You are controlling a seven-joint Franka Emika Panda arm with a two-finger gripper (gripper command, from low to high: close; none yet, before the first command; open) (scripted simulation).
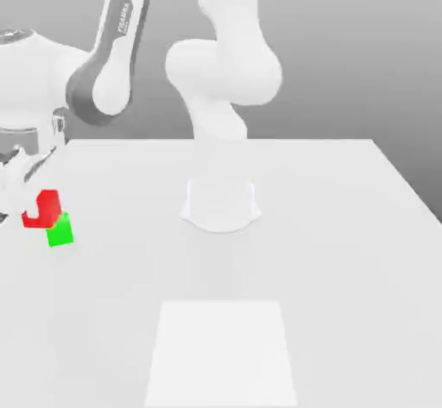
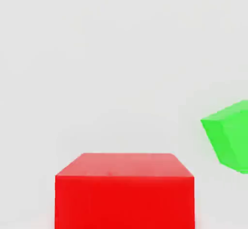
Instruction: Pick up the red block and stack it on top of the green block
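1. The gripper [image 1: 34,192] is working at the table's [image 1: 345,251] edge on the exterior view's left; whether its jaws are released or clenched, I cannot tell.
2. The red block [image 1: 43,209] is sitting right at the hand, filling the near part of the hand view, seemingly between the jaws.
3. The green block [image 1: 60,231] is lying just beside the red one, overlapping it in the exterior view and off to one side in the hand view.
4. Judging from this, the coming move is turning on a short sideways shift, with lift, toward the green block.

I work in a bare simulated test space: a flat, featureless white tabletop [image 1: 345,251] under an empty grey backdrop [image 1: 363,44] (no walls, no furnishings), everything rendered smooth and shadowless.
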